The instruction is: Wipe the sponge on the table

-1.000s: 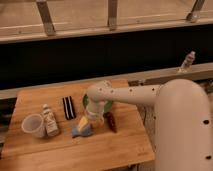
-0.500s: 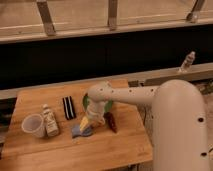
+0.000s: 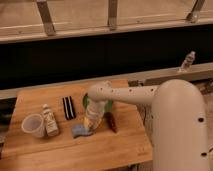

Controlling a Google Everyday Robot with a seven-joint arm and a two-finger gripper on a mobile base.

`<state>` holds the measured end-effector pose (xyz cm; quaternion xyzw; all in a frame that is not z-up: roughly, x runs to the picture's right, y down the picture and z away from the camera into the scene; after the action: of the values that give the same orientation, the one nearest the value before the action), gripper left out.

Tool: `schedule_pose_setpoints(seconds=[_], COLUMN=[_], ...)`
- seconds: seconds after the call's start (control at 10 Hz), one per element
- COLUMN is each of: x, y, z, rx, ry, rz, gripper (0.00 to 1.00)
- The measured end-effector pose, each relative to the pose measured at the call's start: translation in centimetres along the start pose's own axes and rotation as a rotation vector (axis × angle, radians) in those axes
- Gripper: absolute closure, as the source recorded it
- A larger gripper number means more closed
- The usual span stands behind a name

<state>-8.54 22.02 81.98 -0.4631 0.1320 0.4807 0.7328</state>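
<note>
The light-blue sponge (image 3: 78, 131) lies on the wooden table (image 3: 60, 150), near its middle. My white arm reaches in from the right and bends down over it. The gripper (image 3: 88, 129) points down at the sponge's right edge and touches or holds it. Part of the sponge is hidden under the gripper. A green pan (image 3: 107, 105) sits just behind the gripper, mostly covered by the arm.
A black striped block (image 3: 68, 107) lies left of the arm. A small bottle (image 3: 49, 120) and a clear plastic cup (image 3: 33, 125) stand at the table's left. A dark red object (image 3: 111, 121) lies right of the gripper. A bottle (image 3: 187, 61) stands on the far ledge.
The gripper has almost closed. Everything else stays in place.
</note>
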Motion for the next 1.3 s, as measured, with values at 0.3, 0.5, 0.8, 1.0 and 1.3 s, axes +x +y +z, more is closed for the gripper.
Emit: schedule_pose_setpoints(seconds=[0.3, 0.5, 0.8, 1.0, 1.3], x=[1.2, 1.3, 1.3, 2.2, 2.7], y=[2.3, 2.9, 3.0, 0.3, -3.9], z=[1.0, 0.0, -3.5, -4.8, -3.2], rx=[-0.023, -0.045, -0.051, -0.031, -0.012], ry=[0.015, -0.005, -0.062, -0.077, -0.045], rz=[-0.047, -0.066, -0.078, -0.054, 0.005], gripper=[1.0, 1.0, 1.0, 1.0, 1.0])
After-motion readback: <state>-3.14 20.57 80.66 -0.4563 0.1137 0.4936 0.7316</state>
